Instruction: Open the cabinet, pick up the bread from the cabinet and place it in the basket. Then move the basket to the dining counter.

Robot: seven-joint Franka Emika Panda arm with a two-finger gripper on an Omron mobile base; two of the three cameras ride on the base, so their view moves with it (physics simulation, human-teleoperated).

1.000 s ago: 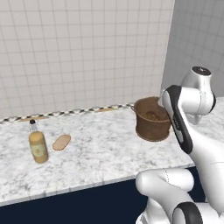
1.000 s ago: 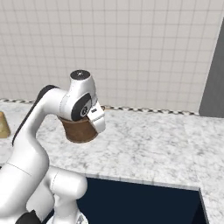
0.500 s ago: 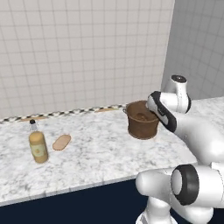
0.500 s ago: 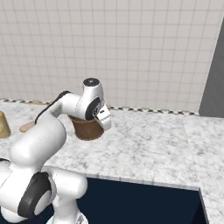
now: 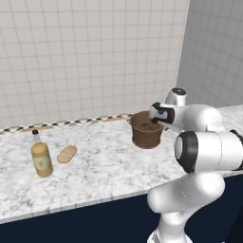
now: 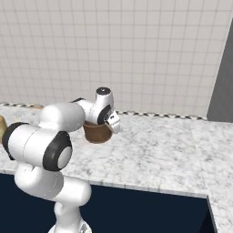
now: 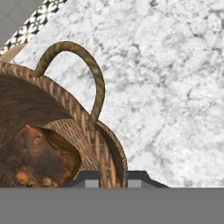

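Note:
The round brown woven basket (image 5: pixel 145 133) stands on the dining counter (image 5: pixel 104 171), a white marble top with a checkered strip along its back edge. A golden-brown lump of bread (image 7: pixel 37 158) lies inside the basket (image 7: pixel 26 109). My gripper (image 7: pixel 113 178) is shut on the basket's rim, one fingertip on each side of the weave, just beside a looped side handle (image 7: pixel 89 70). In the left base view my gripper (image 5: pixel 161 123) is at the basket's right rim. The right base view has the gripper (image 6: pixel 109 128) over the basket (image 6: pixel 96 133). The cabinet is out of view.
A yellow bottle (image 5: pixel 42 160) and a flat tan oval slice (image 5: pixel 67 154) lie on the counter left of the basket. A tiled wall runs behind, and a grey wall (image 5: pixel 213 52) closes the right side. Marble stretches bare to the basket's right (image 6: pixel 164 145).
The arm has stretched forward and lower, and the basket has shifted a little back toward the wall with the gripper on its rim. The bottle and slice have not moved.

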